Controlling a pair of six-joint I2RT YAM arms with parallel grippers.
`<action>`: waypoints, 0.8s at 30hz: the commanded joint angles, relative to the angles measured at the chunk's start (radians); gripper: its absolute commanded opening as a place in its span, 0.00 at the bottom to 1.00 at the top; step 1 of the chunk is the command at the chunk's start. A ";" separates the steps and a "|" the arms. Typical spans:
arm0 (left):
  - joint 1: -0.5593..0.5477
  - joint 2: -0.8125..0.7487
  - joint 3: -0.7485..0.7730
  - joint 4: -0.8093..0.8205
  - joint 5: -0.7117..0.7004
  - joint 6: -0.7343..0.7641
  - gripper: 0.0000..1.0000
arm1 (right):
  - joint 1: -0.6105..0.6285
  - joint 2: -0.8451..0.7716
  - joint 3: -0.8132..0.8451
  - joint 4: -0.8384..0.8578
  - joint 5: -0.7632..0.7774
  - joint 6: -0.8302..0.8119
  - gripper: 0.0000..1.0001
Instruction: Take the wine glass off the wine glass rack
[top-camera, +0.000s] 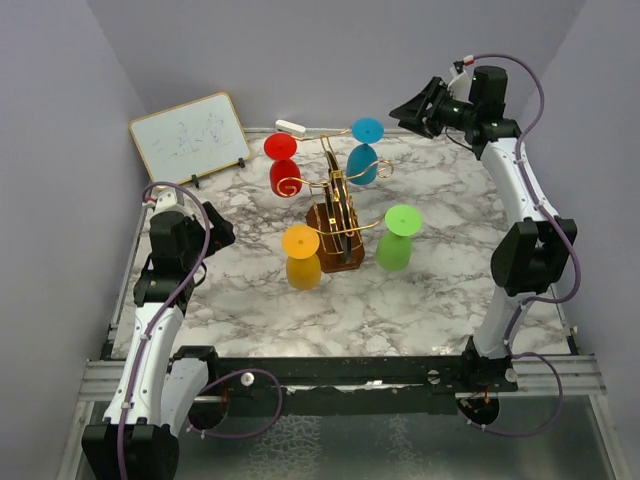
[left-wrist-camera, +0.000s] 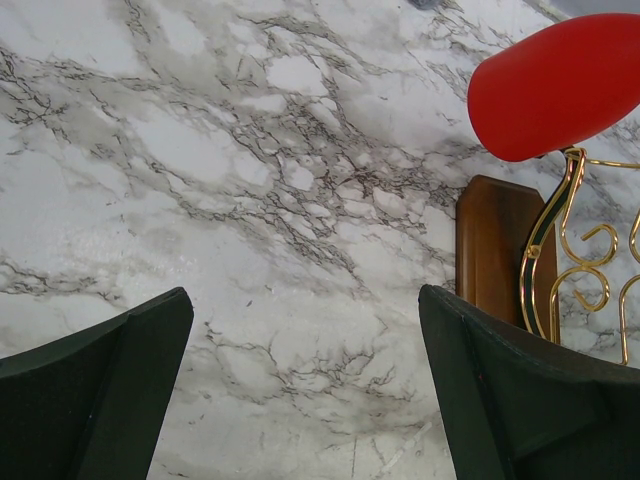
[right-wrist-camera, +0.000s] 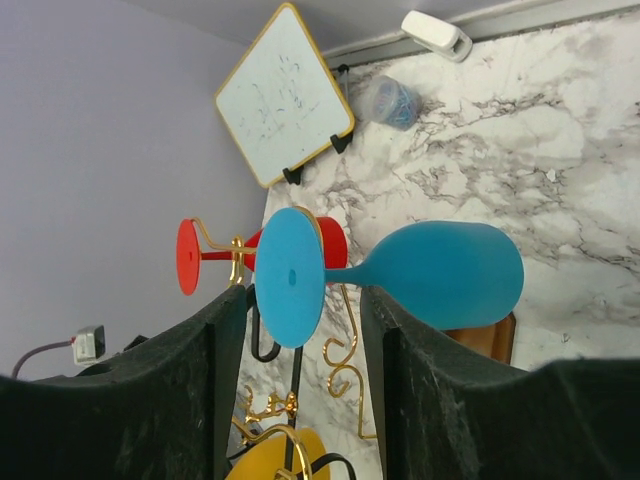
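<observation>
The gold wire wine glass rack (top-camera: 335, 205) stands on a brown wooden base mid-table. Upside-down glasses hang from its arms: red (top-camera: 283, 165), blue (top-camera: 364, 150), orange (top-camera: 302, 257) and green (top-camera: 397, 238). My right gripper (top-camera: 412, 108) is open, raised at the back right, apart from the blue glass. In the right wrist view the blue glass (right-wrist-camera: 420, 275) hangs ahead, its foot between my open fingers (right-wrist-camera: 300, 340). My left gripper (top-camera: 222, 232) is open, raised at the left; its wrist view shows bare marble, the red glass (left-wrist-camera: 555, 85) and the rack base (left-wrist-camera: 495, 250).
A small whiteboard (top-camera: 190, 137) leans at the back left. A white eraser (top-camera: 290, 127) lies by the back wall. A blue tangle of bands (right-wrist-camera: 390, 100) lies near the whiteboard in the right wrist view. Purple walls enclose the marble table (top-camera: 430, 290).
</observation>
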 joint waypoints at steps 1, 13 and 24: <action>0.006 -0.002 0.020 0.001 0.009 -0.007 0.99 | 0.030 0.021 0.001 -0.018 -0.027 -0.041 0.49; 0.006 -0.001 0.020 -0.001 0.006 -0.007 0.99 | 0.081 0.046 -0.013 -0.032 -0.016 -0.073 0.43; 0.006 -0.004 0.022 -0.007 -0.008 -0.012 0.99 | 0.097 0.047 -0.024 -0.077 0.026 -0.107 0.35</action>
